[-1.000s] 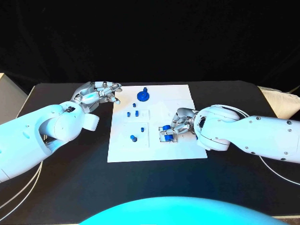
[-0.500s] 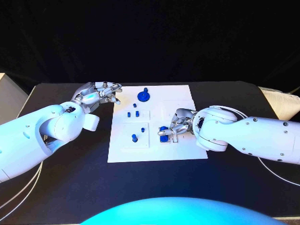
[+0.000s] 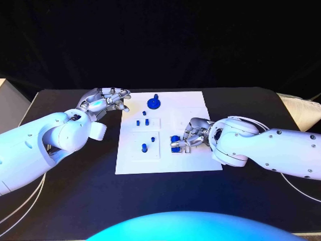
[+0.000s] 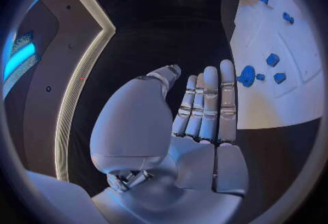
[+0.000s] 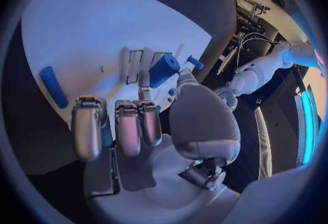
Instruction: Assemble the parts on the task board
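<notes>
Blue block (image 5: 164,69) pinched by right robot hand (image 3: 191,134), tilted over task board (image 3: 193,105), left robot hand (image 3: 106,99) empty, fingers straight.

Table (image 3: 73,201): black, flat, bare dark top around the white plate.
Backdrop (image 3: 175,40): black, behind the table's far edge.
Box (image 3: 1,103): pale grey, just off the table's far left corner.
Cushion (image 3: 301,108): cream, beside the table's right edge.
Cables (image 3: 16,211): white, running down off the table's near left side.
</notes>
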`<state>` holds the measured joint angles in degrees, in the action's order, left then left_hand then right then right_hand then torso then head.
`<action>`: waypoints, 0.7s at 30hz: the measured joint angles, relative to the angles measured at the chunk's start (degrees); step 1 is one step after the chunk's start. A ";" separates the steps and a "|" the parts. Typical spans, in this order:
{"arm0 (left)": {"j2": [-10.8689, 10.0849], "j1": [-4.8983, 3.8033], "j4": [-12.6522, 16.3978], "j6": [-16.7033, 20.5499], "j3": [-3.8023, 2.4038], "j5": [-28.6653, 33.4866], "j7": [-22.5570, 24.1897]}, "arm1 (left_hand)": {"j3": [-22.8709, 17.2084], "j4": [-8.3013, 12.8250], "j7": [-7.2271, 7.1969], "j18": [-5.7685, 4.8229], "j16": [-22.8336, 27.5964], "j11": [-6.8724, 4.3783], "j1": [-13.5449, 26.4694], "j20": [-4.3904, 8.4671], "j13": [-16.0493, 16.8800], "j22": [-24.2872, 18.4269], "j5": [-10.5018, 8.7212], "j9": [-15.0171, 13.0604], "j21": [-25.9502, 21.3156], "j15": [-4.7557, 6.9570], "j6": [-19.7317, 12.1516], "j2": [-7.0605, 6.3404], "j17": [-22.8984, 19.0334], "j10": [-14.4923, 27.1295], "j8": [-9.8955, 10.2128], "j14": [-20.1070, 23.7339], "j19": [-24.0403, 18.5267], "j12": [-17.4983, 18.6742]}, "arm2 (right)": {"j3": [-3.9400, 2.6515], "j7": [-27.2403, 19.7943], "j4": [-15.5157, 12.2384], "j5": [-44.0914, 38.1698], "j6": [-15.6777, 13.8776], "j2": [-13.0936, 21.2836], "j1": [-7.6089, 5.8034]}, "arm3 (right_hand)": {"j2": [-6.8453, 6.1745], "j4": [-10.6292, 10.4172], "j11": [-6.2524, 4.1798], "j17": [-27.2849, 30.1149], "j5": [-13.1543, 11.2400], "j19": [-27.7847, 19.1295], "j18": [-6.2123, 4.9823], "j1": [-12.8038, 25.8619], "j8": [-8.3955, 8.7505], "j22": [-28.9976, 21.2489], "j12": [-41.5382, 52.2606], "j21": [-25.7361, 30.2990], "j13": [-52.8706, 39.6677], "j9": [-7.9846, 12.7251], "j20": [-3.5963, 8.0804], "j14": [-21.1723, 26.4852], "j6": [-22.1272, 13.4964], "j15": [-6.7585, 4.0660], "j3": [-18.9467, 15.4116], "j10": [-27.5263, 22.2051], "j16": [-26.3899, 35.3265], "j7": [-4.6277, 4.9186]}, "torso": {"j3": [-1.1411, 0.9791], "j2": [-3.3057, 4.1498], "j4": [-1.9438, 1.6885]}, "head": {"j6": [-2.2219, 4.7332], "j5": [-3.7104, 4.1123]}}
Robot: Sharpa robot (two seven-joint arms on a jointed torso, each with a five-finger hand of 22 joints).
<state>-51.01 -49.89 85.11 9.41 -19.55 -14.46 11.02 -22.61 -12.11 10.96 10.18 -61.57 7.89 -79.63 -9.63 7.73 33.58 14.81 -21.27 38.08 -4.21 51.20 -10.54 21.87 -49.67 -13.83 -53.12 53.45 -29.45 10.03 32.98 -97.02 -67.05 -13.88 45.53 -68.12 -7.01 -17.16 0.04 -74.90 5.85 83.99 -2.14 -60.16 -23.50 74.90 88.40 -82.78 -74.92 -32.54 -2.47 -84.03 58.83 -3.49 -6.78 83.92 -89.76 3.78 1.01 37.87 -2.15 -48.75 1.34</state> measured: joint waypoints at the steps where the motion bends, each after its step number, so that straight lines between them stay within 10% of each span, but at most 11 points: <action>1: 0.00 0.00 -0.01 0.00 0.00 0.00 0.00 | 0.00 0.00 0.00 0.00 0.00 0.00 0.00 0.00 0.00 0.00 0.00 0.00 0.00 0.00 0.00 0.00 0.00 0.00 0.00 0.00 0.00 0.00 | 0.00 -0.13 -0.41 0.00 -0.43 0.35 0.02 | -0.02 0.00 -0.14 0.00 0.03 0.00 0.00 -0.14 0.00 0.00 0.00 -0.20 0.00 -0.01 0.00 0.00 0.02 0.00 0.00 0.14 0.00 -0.02 | -0.01 0.00 0.00 | 0.04 -0.01; 21: 0.21 0.00 -0.20 0.01 0.00 0.01 -0.01 | 0.00 0.00 0.00 0.00 0.00 0.00 -0.05 -0.21 0.01 -0.05 0.00 0.00 0.00 0.00 0.00 0.05 0.01 0.00 0.00 0.00 0.21 0.00 | -0.09 -1.97 -2.57 0.67 -4.64 2.60 0.12 | 2.28 0.55 -1.53 -0.05 0.63 0.01 0.00 -13.37 -3.33 0.04 0.60 -1.61 0.01 -1.43 1.24 0.00 1.24 -1.25 3.99 0.08 0.00 -1.23 | 0.05 0.02 -0.03 | 0.36 0.16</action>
<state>-50.80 -49.88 84.91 9.42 -19.55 -14.45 11.00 -22.61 -12.10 10.96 10.18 -61.57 7.89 -79.68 -9.84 7.74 33.53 14.81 -21.27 38.08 -4.21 51.20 -10.50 21.88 -49.67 -13.83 -53.12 53.66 -29.45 9.93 31.01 -99.59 -66.39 -18.52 48.13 -68.00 -4.73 -16.61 -1.49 -74.95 6.48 84.00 -2.14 -73.53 -26.82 74.94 89.00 -84.39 -74.91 -33.97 -1.23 -84.03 60.07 -4.74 -2.80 84.00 -89.76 2.55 1.06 37.89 -2.19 -48.39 1.51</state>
